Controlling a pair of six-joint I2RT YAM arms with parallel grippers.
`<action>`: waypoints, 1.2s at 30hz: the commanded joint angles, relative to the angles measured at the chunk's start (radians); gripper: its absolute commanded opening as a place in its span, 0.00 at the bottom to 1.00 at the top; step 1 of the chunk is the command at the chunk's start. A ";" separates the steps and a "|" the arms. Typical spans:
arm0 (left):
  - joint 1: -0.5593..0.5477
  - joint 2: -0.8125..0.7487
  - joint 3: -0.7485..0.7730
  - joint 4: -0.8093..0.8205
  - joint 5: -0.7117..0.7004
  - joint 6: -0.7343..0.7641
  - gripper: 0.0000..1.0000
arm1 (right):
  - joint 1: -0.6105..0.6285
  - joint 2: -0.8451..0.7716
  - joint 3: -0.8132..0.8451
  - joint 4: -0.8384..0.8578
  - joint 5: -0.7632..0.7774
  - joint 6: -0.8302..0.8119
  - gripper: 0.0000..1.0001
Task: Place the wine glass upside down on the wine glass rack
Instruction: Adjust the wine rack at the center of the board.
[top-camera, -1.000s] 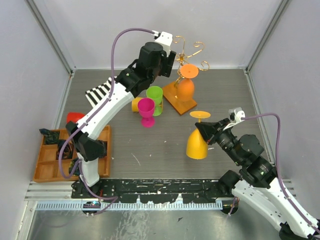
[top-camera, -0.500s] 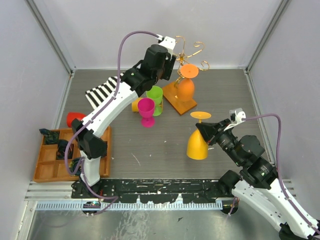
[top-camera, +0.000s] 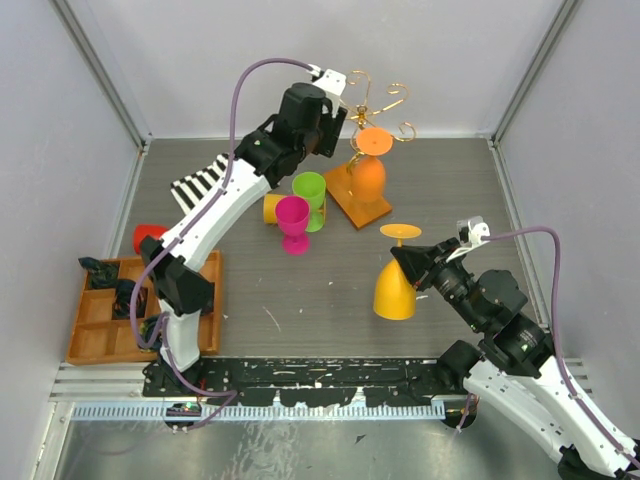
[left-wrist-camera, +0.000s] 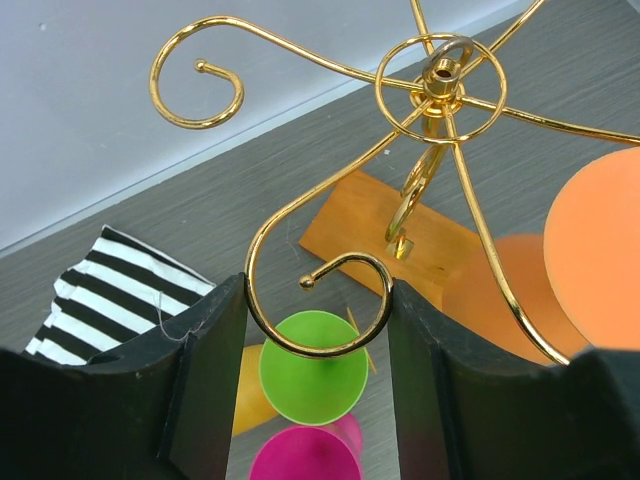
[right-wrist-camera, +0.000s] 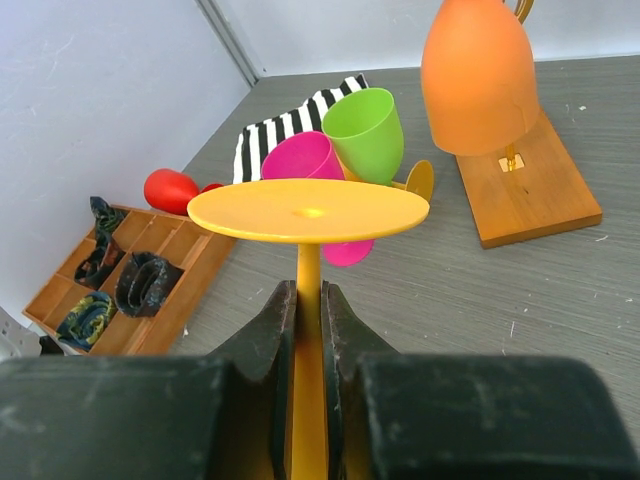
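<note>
The left claw (left-wrist-camera: 316, 292) has edged down, flanking a curl of the rack (left-wrist-camera: 437, 85), grip unclear; the right claw (right-wrist-camera: 310, 300) clamps the upturned yellow glass (right-wrist-camera: 310, 210) by its stem.

The wine glass rack (top-camera: 372, 100) is shiny gold wire on an orange-brown wood base (top-camera: 368, 210). The glass on it (top-camera: 370, 178) is orange. The wine glass (top-camera: 394, 290) is yellow, and the right claw (right-wrist-camera: 308, 310) is black. One cup (top-camera: 310, 190) is green and one (top-camera: 293, 215) is pink. The cloth (top-camera: 200, 183) has black and white stripes. The desk (top-camera: 320, 290) is grey.
</note>
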 joint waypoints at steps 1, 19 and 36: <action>0.038 -0.029 -0.028 0.016 0.086 0.067 0.34 | 0.006 0.004 0.013 0.050 0.004 0.007 0.01; 0.093 -0.075 -0.091 0.046 0.370 0.210 0.31 | 0.006 -0.016 0.015 0.028 0.018 0.003 0.01; 0.091 -0.027 -0.009 0.011 0.558 0.223 0.31 | 0.006 -0.058 0.034 -0.035 0.072 -0.012 0.01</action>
